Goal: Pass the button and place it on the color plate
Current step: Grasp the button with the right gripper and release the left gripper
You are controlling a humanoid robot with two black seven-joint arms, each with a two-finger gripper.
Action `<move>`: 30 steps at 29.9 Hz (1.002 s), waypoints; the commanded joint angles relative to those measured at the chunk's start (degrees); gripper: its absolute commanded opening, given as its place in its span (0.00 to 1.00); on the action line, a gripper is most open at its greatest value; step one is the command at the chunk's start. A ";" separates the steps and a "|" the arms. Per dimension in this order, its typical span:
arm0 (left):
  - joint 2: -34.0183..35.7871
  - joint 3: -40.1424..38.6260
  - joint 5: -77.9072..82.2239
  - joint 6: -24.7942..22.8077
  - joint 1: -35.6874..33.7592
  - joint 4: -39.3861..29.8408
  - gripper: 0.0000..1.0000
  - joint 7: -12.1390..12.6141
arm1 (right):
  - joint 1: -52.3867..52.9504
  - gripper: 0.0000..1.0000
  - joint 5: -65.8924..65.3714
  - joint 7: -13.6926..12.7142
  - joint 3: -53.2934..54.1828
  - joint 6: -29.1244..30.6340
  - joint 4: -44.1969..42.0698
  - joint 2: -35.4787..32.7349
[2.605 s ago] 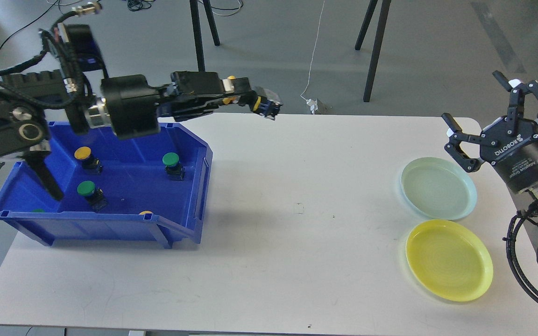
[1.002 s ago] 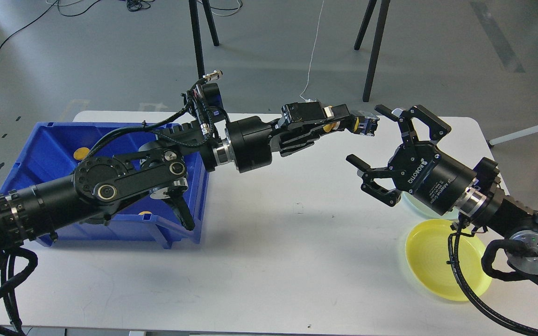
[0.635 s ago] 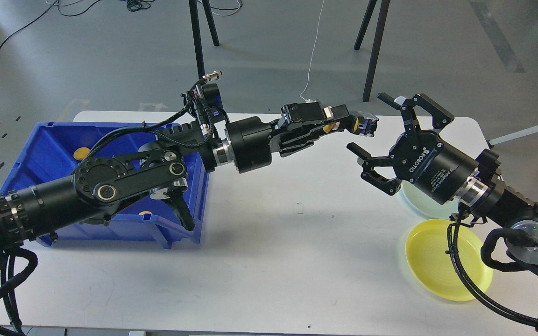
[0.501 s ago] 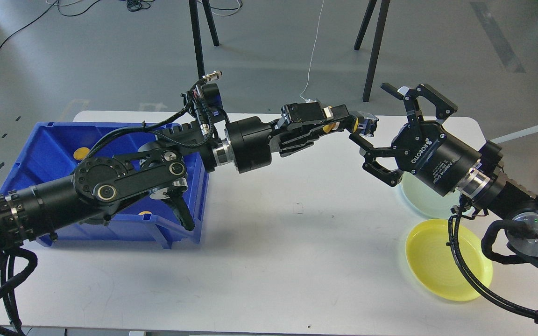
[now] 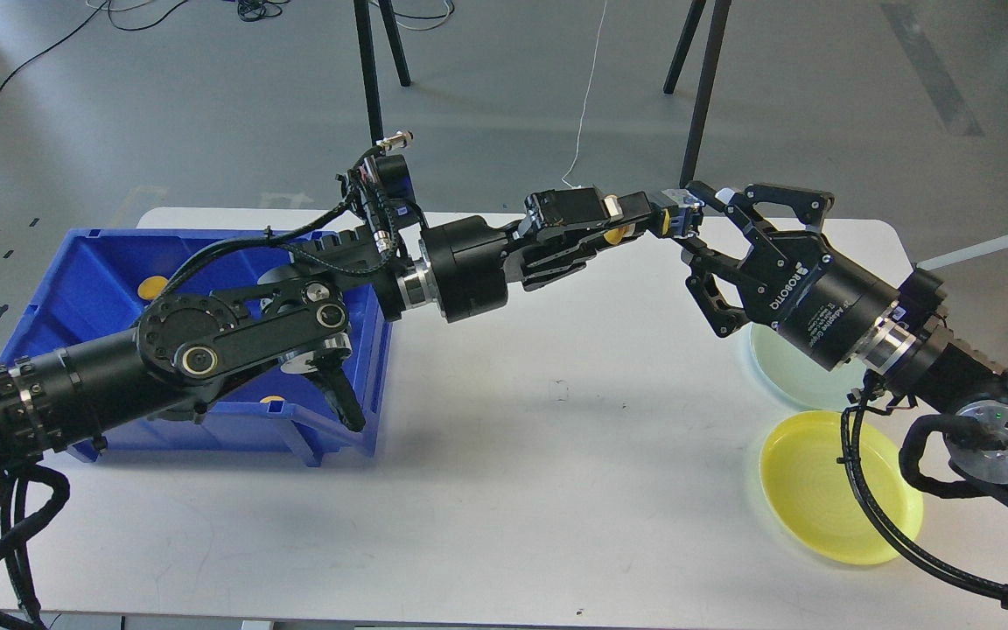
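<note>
My left gripper (image 5: 663, 219) reaches over the back of the table and is shut on a yellow-capped button (image 5: 681, 216) with a dark blue body, held in the air. My right gripper (image 5: 695, 224) comes in from the right, shut on the button's body, with one finger above it and one below it. The pale green plate (image 5: 773, 372) lies at the right, partly hidden under my right arm. The yellow plate (image 5: 819, 503) lies in front of it.
A blue bin (image 5: 49, 293) stands at the left of the white table (image 5: 513, 490), mostly hidden by my left arm; a yellow button (image 5: 152, 284) shows inside. Chair and stand legs stand on the floor behind the table.
My left arm carried the button from the back middle to the table's back right. My right gripper swung in from the right edge and closed its fingers on the button.
</note>
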 commanded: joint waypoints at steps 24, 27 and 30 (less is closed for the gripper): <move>0.14 -0.15 -0.10 -0.24 0.02 -0.01 0.64 0.00 | 0.15 0.01 -0.91 0.03 -2.66 -0.27 0.66 -0.08; 0.14 -0.15 -0.10 -0.24 0.02 -0.01 0.65 0.00 | 0.06 0.01 -0.91 0.03 -2.66 -0.27 0.66 -0.08; 0.14 -0.15 -0.10 -0.24 0.02 -0.01 0.65 0.00 | -0.20 0.01 -0.91 0.03 -2.66 -0.27 0.66 -0.16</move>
